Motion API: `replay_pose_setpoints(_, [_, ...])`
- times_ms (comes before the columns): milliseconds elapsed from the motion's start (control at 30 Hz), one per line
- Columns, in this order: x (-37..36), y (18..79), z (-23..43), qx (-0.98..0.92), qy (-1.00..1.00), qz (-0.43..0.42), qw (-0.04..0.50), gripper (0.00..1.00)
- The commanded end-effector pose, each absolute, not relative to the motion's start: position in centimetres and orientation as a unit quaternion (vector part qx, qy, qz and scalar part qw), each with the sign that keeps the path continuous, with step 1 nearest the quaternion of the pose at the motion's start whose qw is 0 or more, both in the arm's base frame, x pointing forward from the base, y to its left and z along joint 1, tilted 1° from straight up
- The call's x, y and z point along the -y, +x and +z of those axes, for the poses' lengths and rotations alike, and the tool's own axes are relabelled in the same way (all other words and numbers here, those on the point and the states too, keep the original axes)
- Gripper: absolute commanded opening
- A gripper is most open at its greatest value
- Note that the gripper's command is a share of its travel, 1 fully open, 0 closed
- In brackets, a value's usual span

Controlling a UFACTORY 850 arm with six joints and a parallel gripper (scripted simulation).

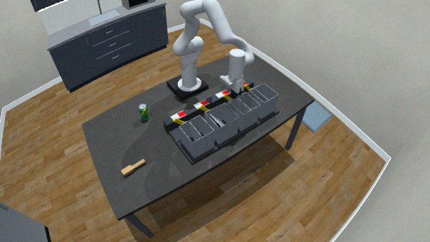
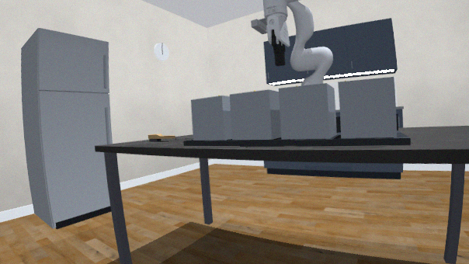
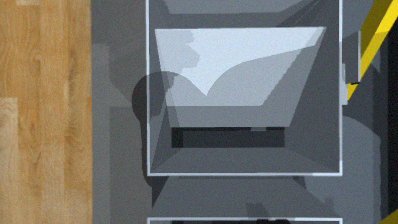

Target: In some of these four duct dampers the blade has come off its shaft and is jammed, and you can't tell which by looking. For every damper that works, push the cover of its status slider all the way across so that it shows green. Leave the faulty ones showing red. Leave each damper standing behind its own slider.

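Observation:
Four grey open-topped dampers stand in a row on a black base: the leftmost (image 1: 197,137), the second (image 1: 226,122), the third (image 1: 245,108) and the rightmost (image 1: 265,97). Behind each is a slider showing red, with a yellow lever: (image 1: 179,114), (image 1: 202,104), (image 1: 224,94), (image 1: 246,85). My gripper (image 1: 236,87) (image 2: 279,54) is shut and empty. It hangs well above the table, over the row, around the second and third dampers. The wrist view looks straight down into one damper (image 3: 244,90) with a pale tilted blade (image 3: 240,65) and a yellow lever (image 3: 372,35) at its side.
A green can (image 1: 143,112) stands left of the dampers. A wooden block (image 1: 133,167) lies near the table's front left. The arm's base (image 1: 187,85) is behind the sliders. A fridge (image 2: 66,124) stands off the table's left end.

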State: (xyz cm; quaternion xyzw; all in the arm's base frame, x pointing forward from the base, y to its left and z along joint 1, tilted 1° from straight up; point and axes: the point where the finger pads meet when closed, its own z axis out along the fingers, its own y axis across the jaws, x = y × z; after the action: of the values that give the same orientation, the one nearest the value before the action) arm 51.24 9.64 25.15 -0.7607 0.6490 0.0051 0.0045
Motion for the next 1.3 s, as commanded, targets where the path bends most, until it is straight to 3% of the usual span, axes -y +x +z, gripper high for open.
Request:
replay_pose_setpoints(0, [-9.7, 51.4, 25.1, -0.649, -0.761, 0.004, 0.005, 0.00])
replay_pose_setpoints(367, [-9.6, 51.0, 25.0, -0.649, -0.761, 0.004, 0.005, 0.00])
replay_pose_setpoints(1167, [-6.2, 29.4, 25.0, -0.649, -0.761, 0.005, 0.005, 0.00])
replay_pose_setpoints(1267, [-6.1, 28.7, 25.0, -0.649, -0.761, 0.005, 0.005, 0.00])
